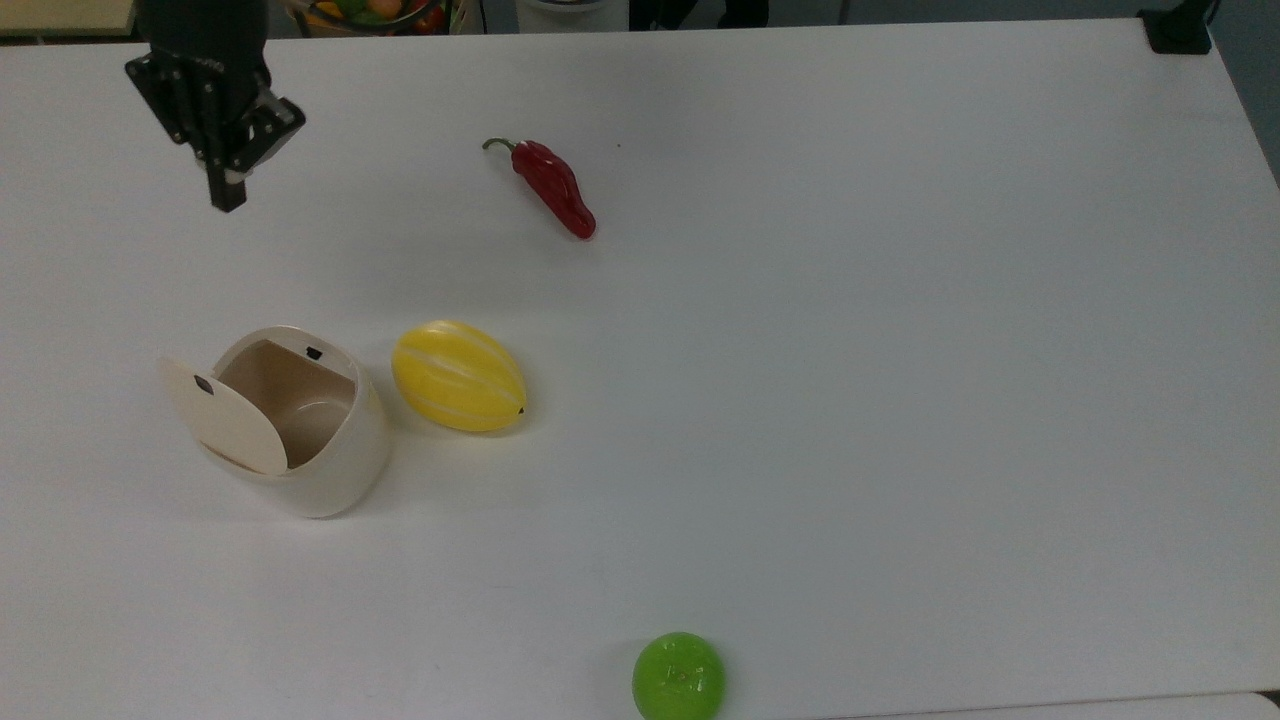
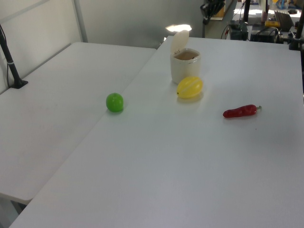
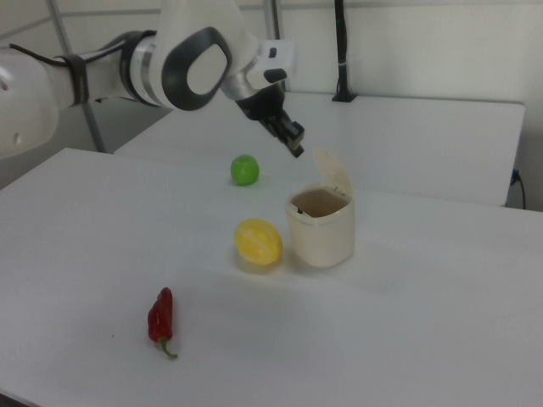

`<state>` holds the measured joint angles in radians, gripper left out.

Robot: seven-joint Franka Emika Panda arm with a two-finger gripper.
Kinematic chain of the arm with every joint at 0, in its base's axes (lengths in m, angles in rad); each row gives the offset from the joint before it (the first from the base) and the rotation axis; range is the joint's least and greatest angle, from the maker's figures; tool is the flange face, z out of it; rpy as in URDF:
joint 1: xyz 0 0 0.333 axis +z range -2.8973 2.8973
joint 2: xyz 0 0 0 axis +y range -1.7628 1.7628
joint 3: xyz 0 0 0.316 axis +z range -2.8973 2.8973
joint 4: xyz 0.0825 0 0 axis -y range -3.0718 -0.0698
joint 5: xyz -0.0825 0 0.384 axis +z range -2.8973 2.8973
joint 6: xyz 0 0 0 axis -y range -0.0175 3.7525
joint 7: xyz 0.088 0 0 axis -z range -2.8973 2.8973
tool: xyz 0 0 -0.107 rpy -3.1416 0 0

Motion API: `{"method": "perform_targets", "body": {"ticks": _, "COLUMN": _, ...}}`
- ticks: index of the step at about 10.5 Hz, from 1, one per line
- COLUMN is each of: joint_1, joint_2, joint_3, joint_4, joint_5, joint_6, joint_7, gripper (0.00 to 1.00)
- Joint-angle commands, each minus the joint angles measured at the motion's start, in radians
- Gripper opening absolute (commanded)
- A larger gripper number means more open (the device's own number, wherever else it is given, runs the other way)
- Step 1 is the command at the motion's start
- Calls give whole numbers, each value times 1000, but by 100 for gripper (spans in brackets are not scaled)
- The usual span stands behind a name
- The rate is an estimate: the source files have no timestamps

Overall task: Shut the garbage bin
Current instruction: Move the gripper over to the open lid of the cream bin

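Your bin (image 1: 300,440) sits on the top view's left side of the table (image 1: 900,400), lid (image 1: 225,415) swung up on its hinge and standing nearly upright, so the cup is wide open and looks empty inside. The lid's standing on the side away from the melon (image 1: 458,376), so I'd guess you want to come in from behind it and push it down toward the melon side.

Gripper (image 1: 227,190) hangs in the air, well apart from the bin, up toward the top view's upper left. In the right view it's (image 3: 294,144) just above and beside the raised lid, not touching. Fingers look pressed together into one narrow tip, holding nothing, which makes sense for a poke rather than a grab.

The melon is just beside the bin but on the opening side, so probably not in your path. Chili (image 1: 553,187) and the green ball (image 1: 678,676) are well apart, no issue.
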<state>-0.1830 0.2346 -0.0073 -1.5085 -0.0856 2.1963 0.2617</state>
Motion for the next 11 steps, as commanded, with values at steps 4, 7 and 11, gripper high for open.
{"method": "perform_targets", "body": {"ticks": 4, "joint_1": -47, "joint_2": 149, "joint_3": -2, "joint_4": 40, "joint_5": 12, "joint_6": 432, "joint_7": 54, "gripper": 0}}
{"method": "perform_targets", "body": {"ticks": 7, "joint_1": -46, "joint_2": 205, "joint_3": -2, "joint_4": 39, "joint_5": 9, "joint_6": 572, "joint_7": 53, "gripper": 0}}
{"method": "perform_targets", "body": {"ticks": 11, "joint_1": -36, "joint_2": 255, "joint_3": 0, "joint_4": 39, "joint_5": 10, "joint_6": 634, "joint_7": 53, "gripper": 0}}
